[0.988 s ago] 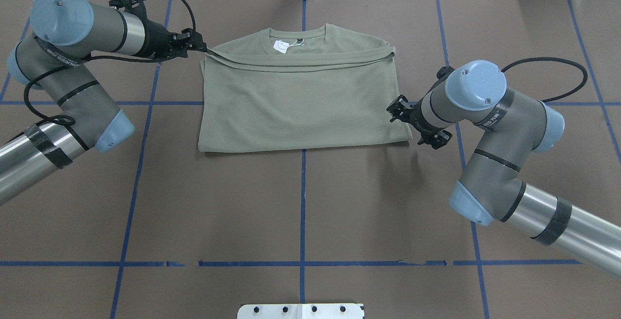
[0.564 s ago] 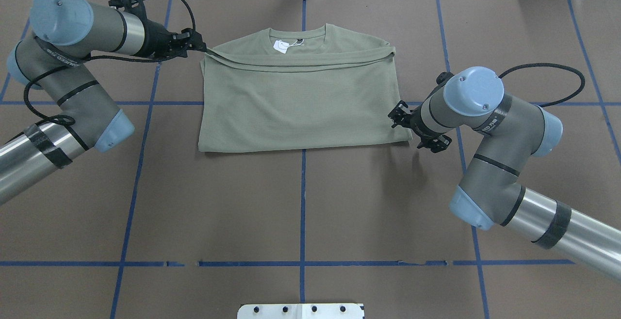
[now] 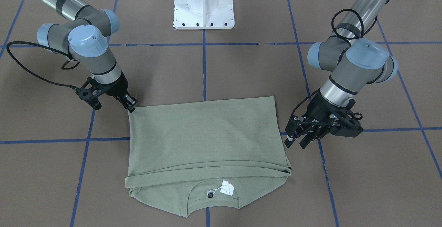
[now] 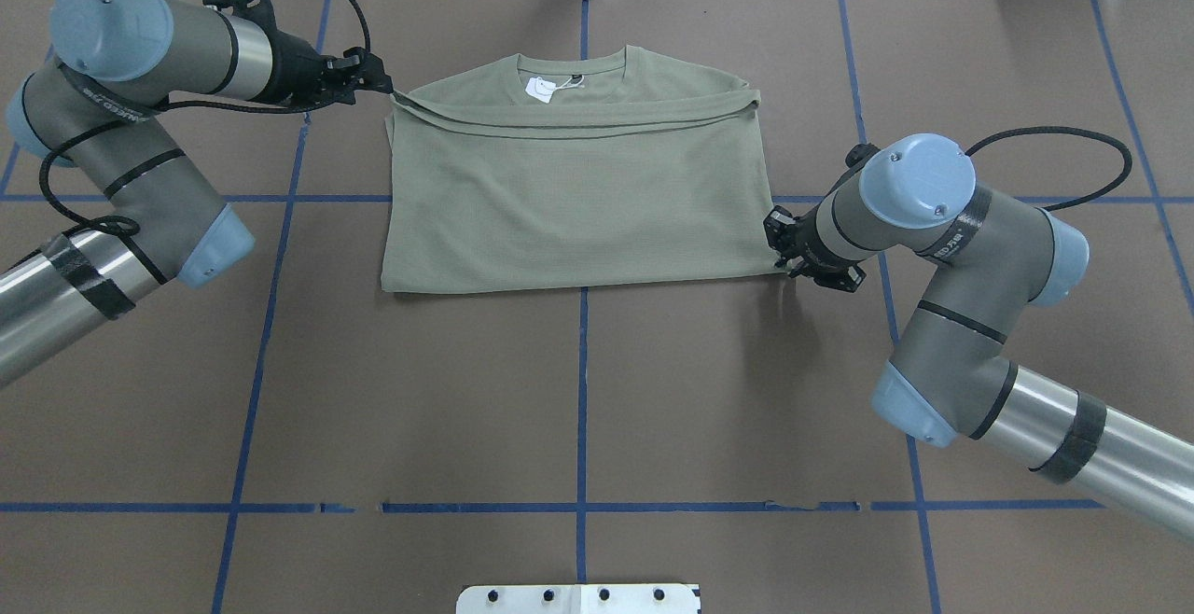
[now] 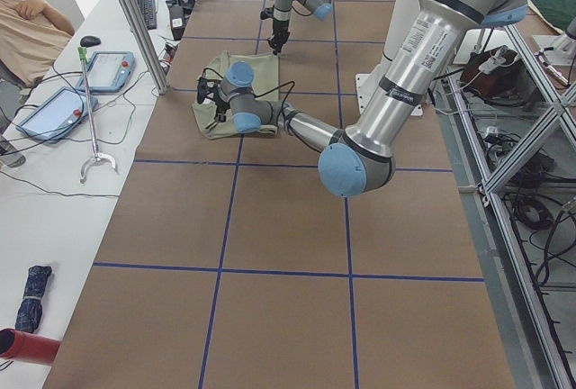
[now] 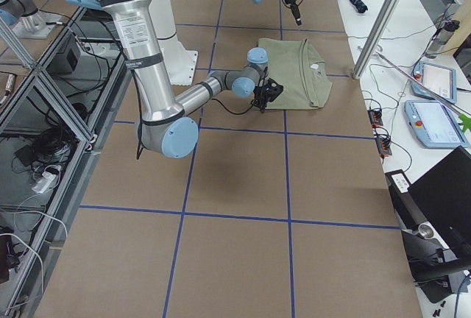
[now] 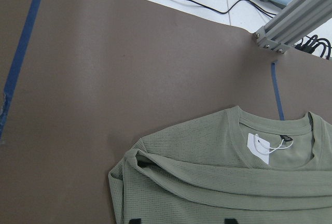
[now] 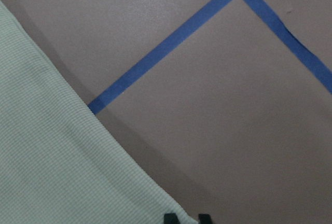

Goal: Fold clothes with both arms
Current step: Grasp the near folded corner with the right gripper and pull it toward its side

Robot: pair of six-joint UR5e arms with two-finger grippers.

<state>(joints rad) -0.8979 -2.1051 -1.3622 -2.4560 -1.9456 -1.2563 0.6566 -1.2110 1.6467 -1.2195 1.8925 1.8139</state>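
Note:
The pale sage-green shirt [image 4: 578, 203] lies folded flat, its neck and white hang tag [image 4: 539, 89] at the far side. It also shows in the front view [image 3: 203, 137]. My left gripper [image 4: 384, 85] hovers at the shirt's far left corner. In the left wrist view [image 7: 181, 220] its jaws stand partly open above the folded layers [image 7: 218, 182]. My right gripper [image 3: 132, 108] is down at the shirt's near right corner [image 4: 782, 264]. In the right wrist view [image 8: 187, 218] its tips are close together on the shirt's edge [image 8: 52, 156].
The brown table cover carries a grid of blue tape lines [image 4: 582, 390]. The white pedestal base [image 3: 203, 6] stands at the robot's side. An aluminium post [image 7: 290, 22] stands at the far edge. An operator [image 5: 27, 20] and tablets [image 5: 108, 69] are beyond the far edge.
My right gripper has moved nearer, down to the shirt's near right corner. My left arm has shifted a little towards the far side. The shirt has not moved.

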